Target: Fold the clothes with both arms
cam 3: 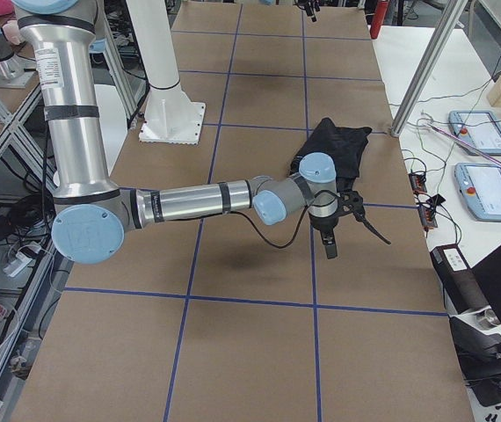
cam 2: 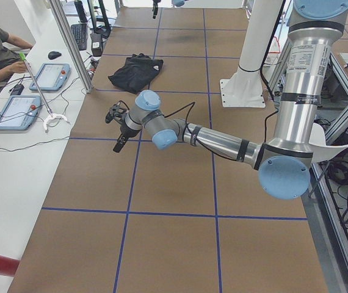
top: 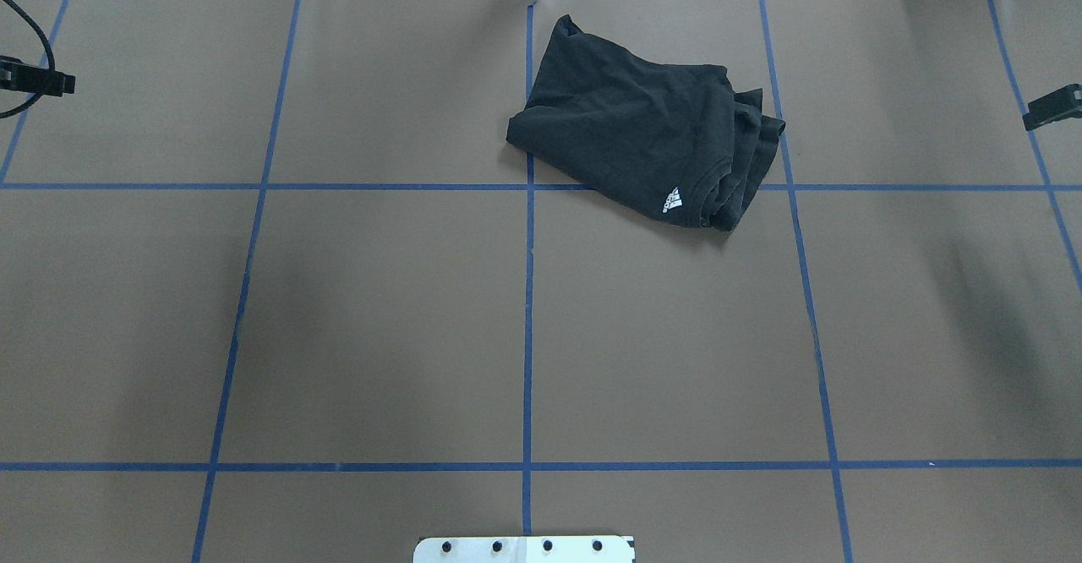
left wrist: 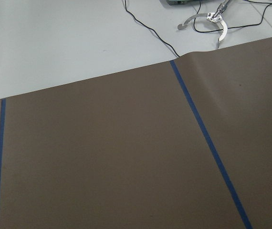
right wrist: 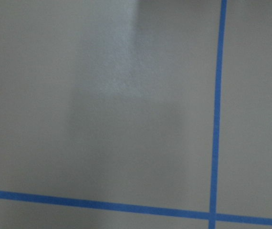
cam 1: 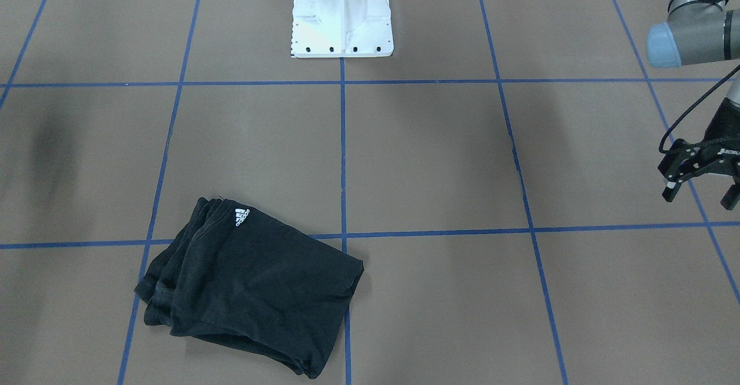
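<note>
Folding looks essentially finished: the black short-sleeved T-shirt (cam 1: 254,292) with a small white logo lies as a compact, slightly rumpled bundle on the brown blue-taped table (cam 1: 439,159), far side, while the left gripper (cam 1: 700,193) and right gripper (cam 3: 357,243) hang wide open, empty, well apart from it.

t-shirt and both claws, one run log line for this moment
t-shirt: folded bundle, untouched | left claw: open, empty, off shirt | right claw: off shirt, opening unclear

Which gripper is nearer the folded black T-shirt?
The right gripper: the T-shirt lies right of the table's centre line in the overhead view, while the left gripper hangs at the opposite, left edge.
</note>
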`<state>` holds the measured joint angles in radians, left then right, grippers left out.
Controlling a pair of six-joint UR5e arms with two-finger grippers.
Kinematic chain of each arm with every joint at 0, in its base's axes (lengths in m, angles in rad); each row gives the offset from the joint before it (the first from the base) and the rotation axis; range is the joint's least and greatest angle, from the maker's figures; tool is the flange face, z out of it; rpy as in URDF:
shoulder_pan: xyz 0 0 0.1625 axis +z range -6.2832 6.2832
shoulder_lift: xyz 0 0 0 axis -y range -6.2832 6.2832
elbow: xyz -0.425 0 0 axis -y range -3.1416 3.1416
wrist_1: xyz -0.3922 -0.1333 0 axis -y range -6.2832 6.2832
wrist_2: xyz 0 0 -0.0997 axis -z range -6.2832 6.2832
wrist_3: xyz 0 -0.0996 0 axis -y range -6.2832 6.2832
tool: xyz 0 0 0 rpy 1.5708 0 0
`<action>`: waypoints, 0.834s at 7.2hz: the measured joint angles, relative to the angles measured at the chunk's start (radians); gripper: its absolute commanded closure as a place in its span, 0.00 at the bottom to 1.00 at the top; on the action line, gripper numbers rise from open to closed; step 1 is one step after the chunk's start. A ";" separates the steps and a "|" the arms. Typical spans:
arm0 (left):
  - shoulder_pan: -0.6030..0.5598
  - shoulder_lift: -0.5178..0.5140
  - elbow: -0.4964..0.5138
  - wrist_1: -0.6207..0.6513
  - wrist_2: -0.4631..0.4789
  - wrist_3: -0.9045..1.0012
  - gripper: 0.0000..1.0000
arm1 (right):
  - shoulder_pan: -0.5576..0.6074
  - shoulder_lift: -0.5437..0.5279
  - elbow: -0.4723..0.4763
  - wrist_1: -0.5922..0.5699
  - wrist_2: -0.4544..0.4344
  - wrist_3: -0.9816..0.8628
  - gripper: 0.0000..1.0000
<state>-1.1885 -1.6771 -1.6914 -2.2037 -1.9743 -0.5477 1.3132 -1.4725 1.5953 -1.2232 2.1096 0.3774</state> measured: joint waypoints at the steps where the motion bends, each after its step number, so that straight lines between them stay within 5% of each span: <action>1: -0.002 0.004 0.000 0.064 -0.001 0.058 0.00 | 0.019 -0.014 0.001 -0.028 0.021 -0.018 0.00; 6: -0.128 0.019 -0.026 0.375 -0.111 0.493 0.00 | 0.160 -0.025 0.048 -0.252 0.250 -0.043 0.00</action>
<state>-1.3161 -1.6583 -1.7173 -1.8283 -2.0849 -0.0543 1.4731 -1.4974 1.6432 -1.4749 2.3600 0.3343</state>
